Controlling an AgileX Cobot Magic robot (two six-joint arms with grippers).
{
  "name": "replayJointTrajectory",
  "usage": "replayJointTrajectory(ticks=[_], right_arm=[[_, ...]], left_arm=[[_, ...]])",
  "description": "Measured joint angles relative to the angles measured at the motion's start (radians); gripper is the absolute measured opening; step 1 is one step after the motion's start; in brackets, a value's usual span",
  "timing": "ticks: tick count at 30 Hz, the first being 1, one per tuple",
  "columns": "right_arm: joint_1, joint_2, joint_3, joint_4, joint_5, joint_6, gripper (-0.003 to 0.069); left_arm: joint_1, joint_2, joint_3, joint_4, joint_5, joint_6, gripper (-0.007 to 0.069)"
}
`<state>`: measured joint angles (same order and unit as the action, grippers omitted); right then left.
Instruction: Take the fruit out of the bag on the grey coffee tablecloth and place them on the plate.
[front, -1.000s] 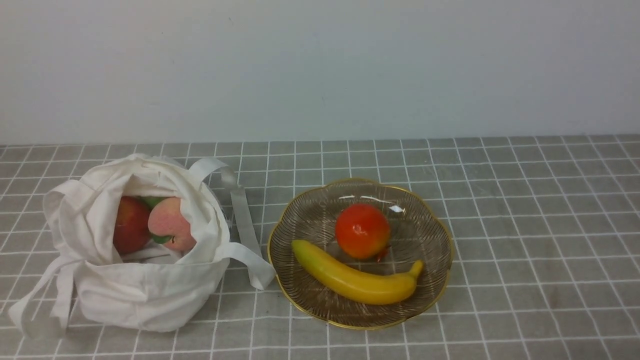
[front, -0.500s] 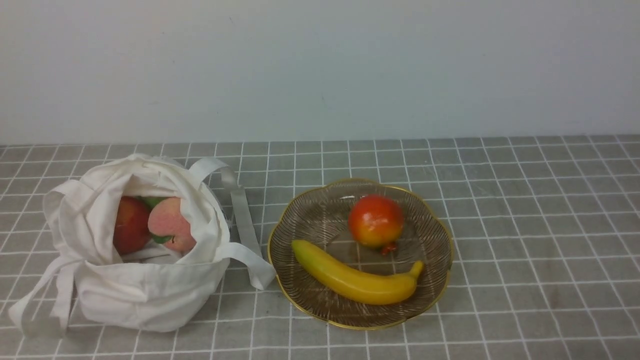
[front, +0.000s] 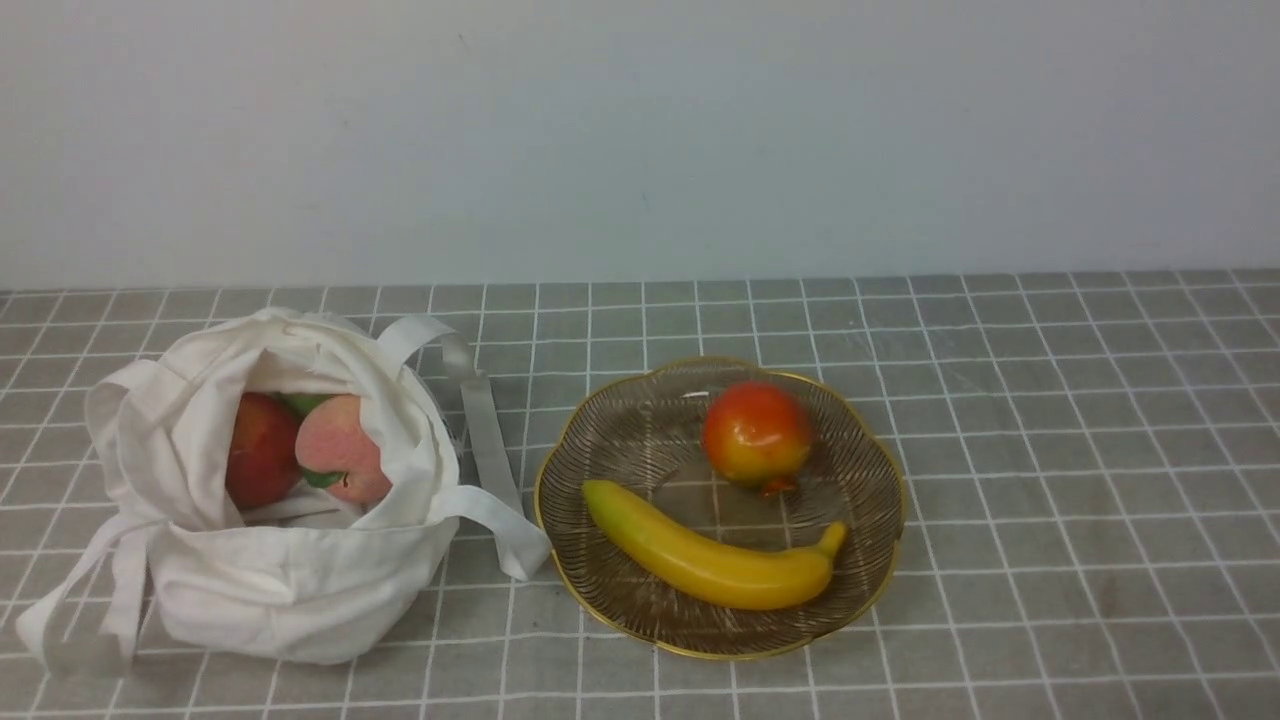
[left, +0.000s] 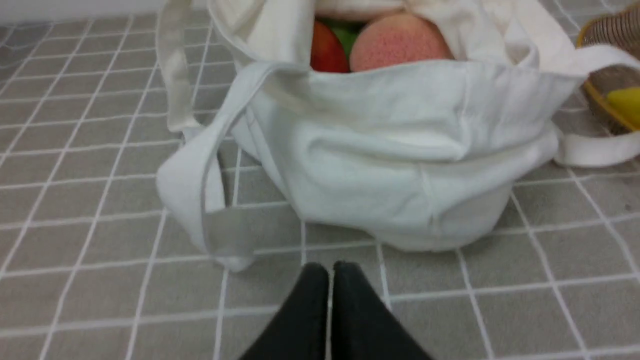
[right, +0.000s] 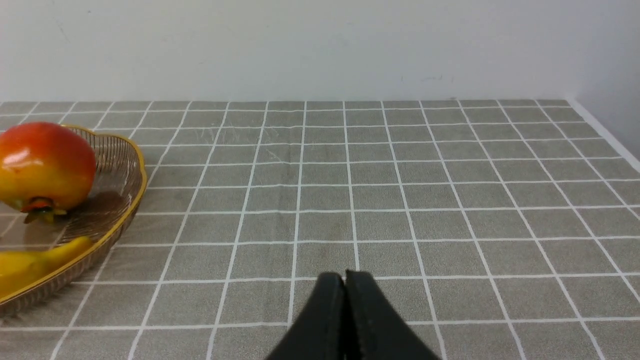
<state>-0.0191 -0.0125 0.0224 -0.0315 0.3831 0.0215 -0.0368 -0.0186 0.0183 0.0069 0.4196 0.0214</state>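
Fruit is split between two holders: the peach (front: 340, 450) and the dark red apple (front: 260, 450) sit deep in the white bag (front: 290, 580), while the banana (front: 710, 560) and the red-orange ball (front: 756, 433) lie on the glass plate (front: 870, 590). Both grippers are pressed closed with nothing between the fingers. The left gripper (left: 330, 272) hangs low over the grey checked tablecloth (front: 1050, 480), with the bag's near wall just ahead of its fingertips and the peach beyond and above that wall. The right gripper (right: 345, 280) points at bare cloth, the plate well off to one side of its fingers.

Risks, as I judge them: the bag is soft and slumped, so a closing finger could pinch cloth together with the peach, or catch the loose strap (left: 200, 165) lying beside the fingertips and drag the bag. The glossy round ball rests near the plate's far rim and could roll when another fruit lands.
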Motion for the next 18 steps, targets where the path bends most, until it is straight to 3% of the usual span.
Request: replayJointTrajectory(ticks=[18], right_arm=[[0.0,0.0,0.0,0.0,0.0,0.0,-0.0018]], left_arm=[[-0.002,0.0,0.007,-0.007,-0.038,0.0,-0.0008]])
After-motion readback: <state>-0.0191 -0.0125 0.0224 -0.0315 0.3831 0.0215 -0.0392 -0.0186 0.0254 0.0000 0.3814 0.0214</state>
